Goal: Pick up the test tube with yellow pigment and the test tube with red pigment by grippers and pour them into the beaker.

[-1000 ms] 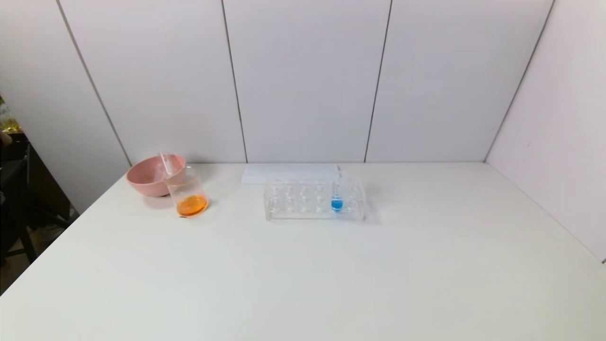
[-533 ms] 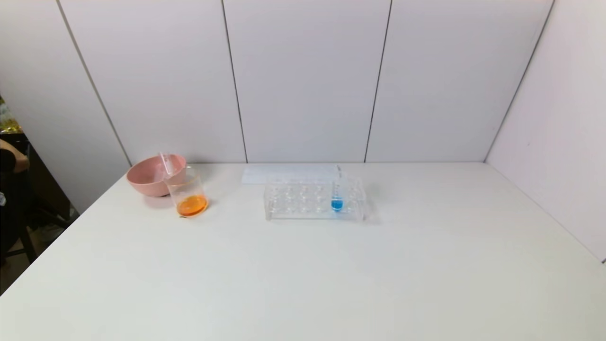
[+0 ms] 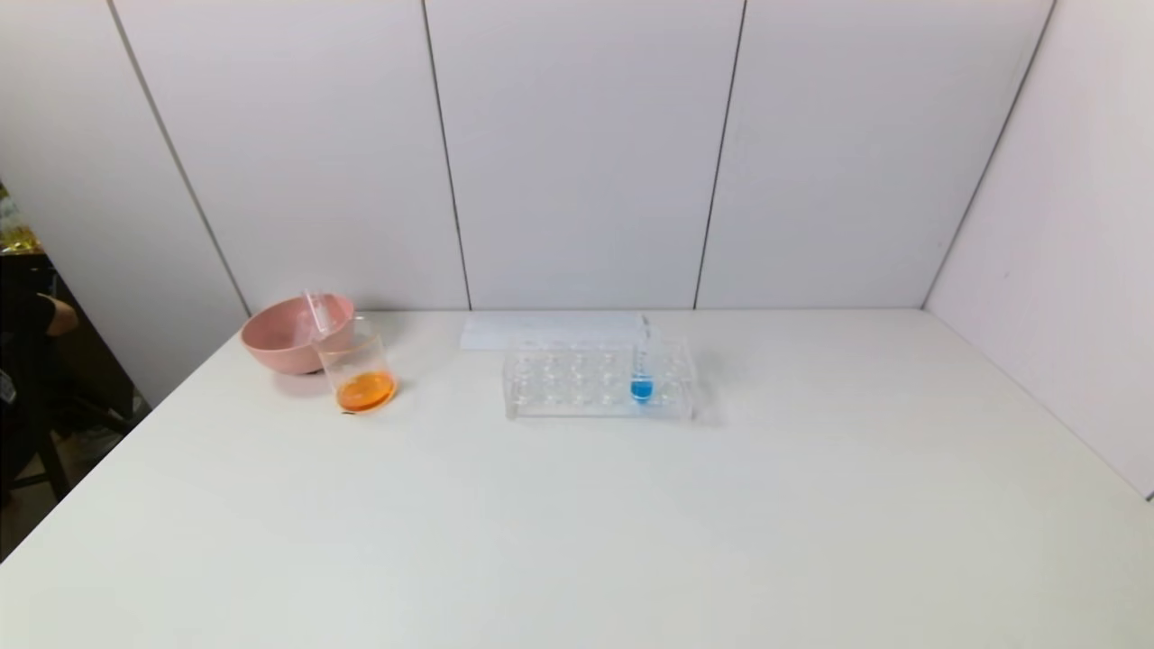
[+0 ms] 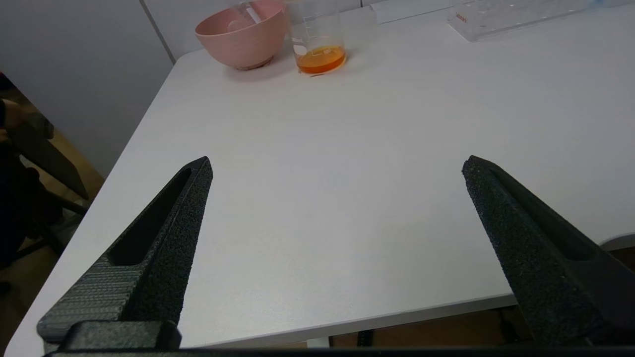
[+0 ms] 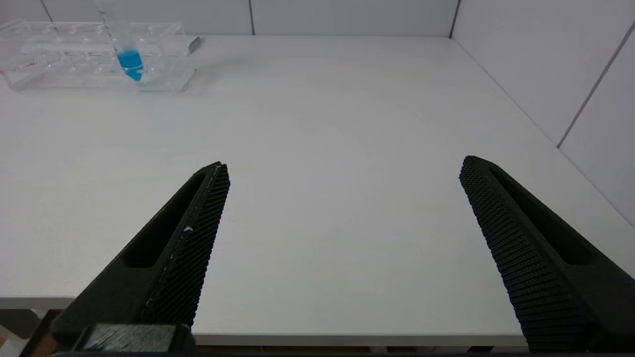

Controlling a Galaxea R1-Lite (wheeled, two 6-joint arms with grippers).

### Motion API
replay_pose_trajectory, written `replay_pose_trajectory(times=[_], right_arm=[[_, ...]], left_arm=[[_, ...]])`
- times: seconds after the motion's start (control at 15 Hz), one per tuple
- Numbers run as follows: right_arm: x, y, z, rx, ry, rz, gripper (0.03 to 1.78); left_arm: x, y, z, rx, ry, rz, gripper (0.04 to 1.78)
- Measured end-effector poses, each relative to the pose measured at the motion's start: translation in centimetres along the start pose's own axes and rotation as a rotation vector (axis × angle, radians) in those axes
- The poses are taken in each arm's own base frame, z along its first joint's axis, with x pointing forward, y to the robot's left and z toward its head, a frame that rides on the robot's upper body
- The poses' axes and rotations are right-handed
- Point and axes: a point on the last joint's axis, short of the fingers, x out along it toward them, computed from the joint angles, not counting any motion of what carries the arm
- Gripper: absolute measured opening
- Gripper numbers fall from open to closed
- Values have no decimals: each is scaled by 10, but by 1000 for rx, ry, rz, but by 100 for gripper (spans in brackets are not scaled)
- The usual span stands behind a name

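Upper left of the head view, the beaker (image 3: pixel 359 370) stands on the white worktop (image 3: pixel 577 523) just in front of the pink bowl (image 3: pixel 290 332), with orange liquid pooled in its bottom. A clear, empty-looking tube (image 3: pixel 317 311) leans in the bowl behind it; I see no tube with yellow or red liquid anywhere, so both pours look done. Only the blue-liquid tube (image 3: pixel 642 371) stands upright in the clear rack (image 3: pixel 599 379) at centre frame.

Neither arm shows in the head view. The left gripper (image 4: pixel 337 168) hangs at the near edge of the worktop, jaws spread wide and holding nothing — the beaker (image 4: pixel 317 42) sits far off at the top centre of its picture, straight ahead and slightly left. The right gripper (image 5: pixel 345 168) is likewise wide apart and empty over the near edge, with the rack (image 5: pixel 94 49) at its upper left.

If anything remains, the left arm is plainly the nearer one to beaker and bowl — the right sits closer to the rack.
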Motion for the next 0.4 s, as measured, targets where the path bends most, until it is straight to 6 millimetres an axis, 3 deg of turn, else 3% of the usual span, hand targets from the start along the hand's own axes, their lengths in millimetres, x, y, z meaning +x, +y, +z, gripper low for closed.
replay_pose_trajectory(times=[0.4], right_arm=[[0,0,0,1,0,1,170]], left_arm=[[0,0,0,0,0,0,176]])
